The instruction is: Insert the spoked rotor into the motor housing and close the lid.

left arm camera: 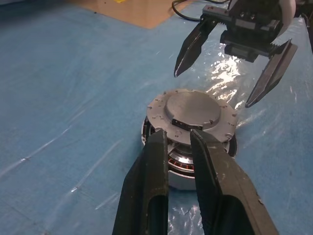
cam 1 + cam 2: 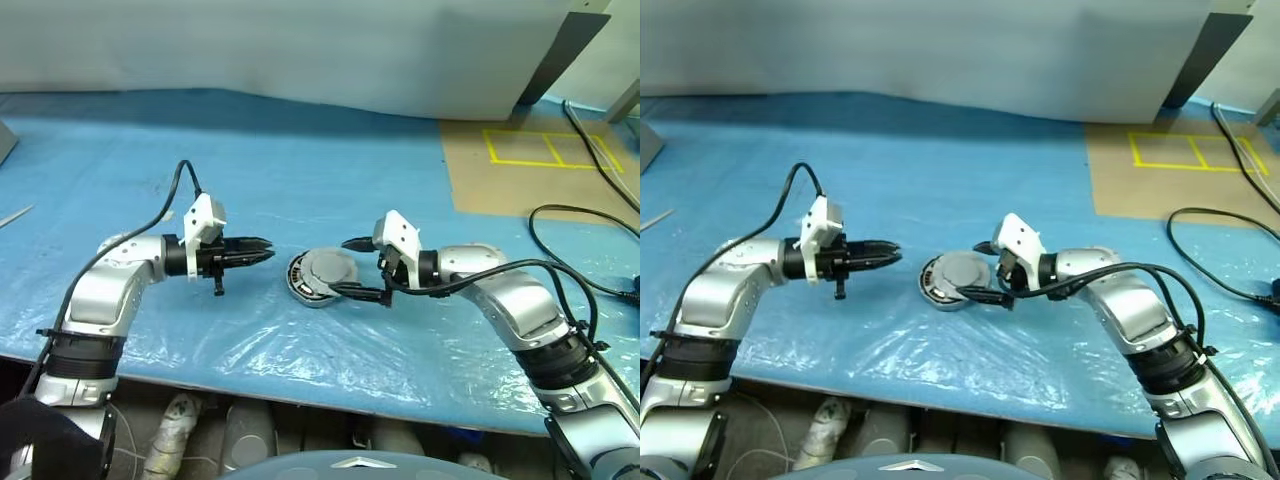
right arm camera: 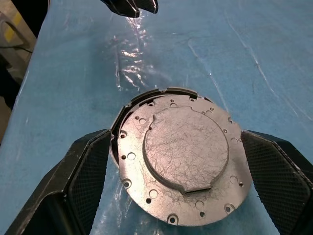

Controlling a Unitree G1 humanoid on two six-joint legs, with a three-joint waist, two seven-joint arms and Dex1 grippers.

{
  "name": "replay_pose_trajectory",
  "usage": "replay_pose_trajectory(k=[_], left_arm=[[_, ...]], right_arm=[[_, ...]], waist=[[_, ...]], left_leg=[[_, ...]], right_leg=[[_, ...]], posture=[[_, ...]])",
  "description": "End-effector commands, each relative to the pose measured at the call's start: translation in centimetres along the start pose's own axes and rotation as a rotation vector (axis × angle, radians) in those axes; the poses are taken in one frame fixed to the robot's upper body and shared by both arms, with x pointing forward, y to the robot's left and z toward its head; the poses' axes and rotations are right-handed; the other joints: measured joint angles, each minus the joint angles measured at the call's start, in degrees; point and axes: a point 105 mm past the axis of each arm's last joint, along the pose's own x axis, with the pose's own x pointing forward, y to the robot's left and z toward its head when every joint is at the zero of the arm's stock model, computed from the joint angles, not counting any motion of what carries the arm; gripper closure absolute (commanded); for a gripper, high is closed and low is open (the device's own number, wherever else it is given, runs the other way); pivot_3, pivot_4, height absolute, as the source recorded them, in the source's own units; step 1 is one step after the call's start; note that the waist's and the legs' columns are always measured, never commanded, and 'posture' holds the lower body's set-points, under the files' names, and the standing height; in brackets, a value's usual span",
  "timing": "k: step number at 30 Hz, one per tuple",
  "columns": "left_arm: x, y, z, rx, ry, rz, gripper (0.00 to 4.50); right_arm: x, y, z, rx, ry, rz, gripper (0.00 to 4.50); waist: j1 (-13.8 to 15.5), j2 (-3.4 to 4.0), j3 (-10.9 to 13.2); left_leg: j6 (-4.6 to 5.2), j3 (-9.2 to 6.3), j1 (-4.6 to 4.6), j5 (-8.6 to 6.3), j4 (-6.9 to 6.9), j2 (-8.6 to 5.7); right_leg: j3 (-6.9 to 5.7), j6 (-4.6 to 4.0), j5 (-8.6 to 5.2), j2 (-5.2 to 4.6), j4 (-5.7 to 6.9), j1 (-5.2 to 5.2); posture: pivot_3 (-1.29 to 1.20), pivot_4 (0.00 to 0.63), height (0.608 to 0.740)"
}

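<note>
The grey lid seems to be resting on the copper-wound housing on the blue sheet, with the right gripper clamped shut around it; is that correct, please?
Not quite. The lid does rest on the housing on the blue sheet, but the right gripper is open: in the right wrist view its two fingers stand apart on either side of the lid, not clamped on it.

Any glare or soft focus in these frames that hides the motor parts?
Left wrist view: bright glare on the plastic sheet beside the lid, which stays readable. Right wrist view: the lid is sharp, the near fingers soft.
</note>
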Motion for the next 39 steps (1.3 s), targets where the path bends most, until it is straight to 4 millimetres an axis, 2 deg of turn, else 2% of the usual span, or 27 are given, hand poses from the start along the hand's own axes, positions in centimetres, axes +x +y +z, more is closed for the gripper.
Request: replay_pose_trajectory(k=[1, 7, 11, 17, 22, 27, 30, 35, 39], left_arm=[[-0.8, -0.1, 0.4, 0.034, -0.027, 0.037, 3.73], [-2.2, -0.8, -0.9, -0.020, 0.001, 0.038, 3.73], [-3.0, -2.2, -2.3, -0.017, 0.053, -0.020, 3.73], [-0.3, -4.4, -0.3, 0.043, -0.028, -0.104, 3.73], [0.7, -4.5, -0.1, 0.066, -0.029, -0.120, 3.73], [0.4, -3.7, -0.6, 0.075, -0.007, -0.091, 3.73], [0.1, -3.2, -0.8, 0.076, -0.003, -0.074, 3.73], [-0.5, -2.5, -1.0, 0.071, -0.001, -0.038, 3.73], [-0.4, -2.4, -1.3, 0.063, 0.000, -0.027, 3.73]], right_arm=[[0.7, -0.7, 0.7, -0.070, -0.018, -0.010, 0.03], [1.4, -0.9, 0.4, -0.071, -0.019, 0.004, 0.03], [1.3, -0.9, -0.1, -0.073, 0.001, 0.007, 0.03], [1.4, -0.9, -0.4, -0.072, 0.007, 0.016, 0.03], [1.6, -0.7, -0.7, -0.064, 0.011, 0.025, 1.52], [1.8, -0.7, -0.8, -0.068, 0.016, 0.023, 1.53], [1.9, -1.0, -0.3, -0.089, 0.011, 0.009, 1.53], [1.9, -1.3, 3.4, -0.071, -0.090, 0.018, 1.53], [2.3, -1.5, 4.0, -0.111, -0.045, 0.017, 1.53]], waist=[[-0.31, 0.00, 0.00], [-0.78, 0.00, 0.00], [-0.96, 0.00, 0.00], [-0.80, 0.00, 0.00], [-1.07, 0.00, 0.00], [-1.07, 0.00, 0.00], [-1.10, 0.00, 0.00], [-1.24, 0.00, 0.00], [-1.07, 0.00, 0.00]], left_leg=[[0.00, 0.00, 0.00, 0.00, 0.00, -0.01], [0.01, -0.01, -0.02, 0.00, 0.04, -0.02], [0.01, -0.01, 0.00, 0.00, 0.04, -0.01], [0.05, 0.00, 0.00, 0.01, 0.10, -0.02], [0.05, 0.02, 0.17, 0.02, 0.15, 0.02], [0.05, 0.07, 0.23, 0.02, 0.16, 0.01], [0.05, 0.07, 0.24, 0.02, 0.17, 0.01], [0.05, 0.08, 0.27, 0.02, 0.19, 0.02], [0.05, 0.08, 0.25, 0.02, 0.21, 0.01]], right_leg=[[0.00, 0.00, 0.00, 0.00, 0.02, -0.01], [0.00, -0.01, 0.00, 0.00, 0.08, -0.02], [0.01, -0.01, -0.01, 0.00, 0.08, -0.01], [0.02, -0.02, -0.01, -0.04, 0.10, 0.04], [0.05, -0.11, -0.07, 0.00, 0.40, 0.03], [0.10, -0.14, -0.08, 0.00, 0.45, 0.04], [0.11, -0.14, -0.08, 0.00, 0.46, 0.04], [0.12, -0.14, -0.08, 0.01, 0.55, 0.02], [0.12, -0.14, -0.08, 0.00, 0.53, 0.02]], posture=[[0.00, 0.150, 0.740], [0.00, 0.150, 0.740], [0.00, 0.150, 0.740], [0.00, 0.150, 0.740], [0.00, 0.150, 0.740], [0.00, 0.150, 0.740], [0.00, 0.150, 0.740], [0.00, 0.150, 0.740], [0.00, 0.150, 0.740]])
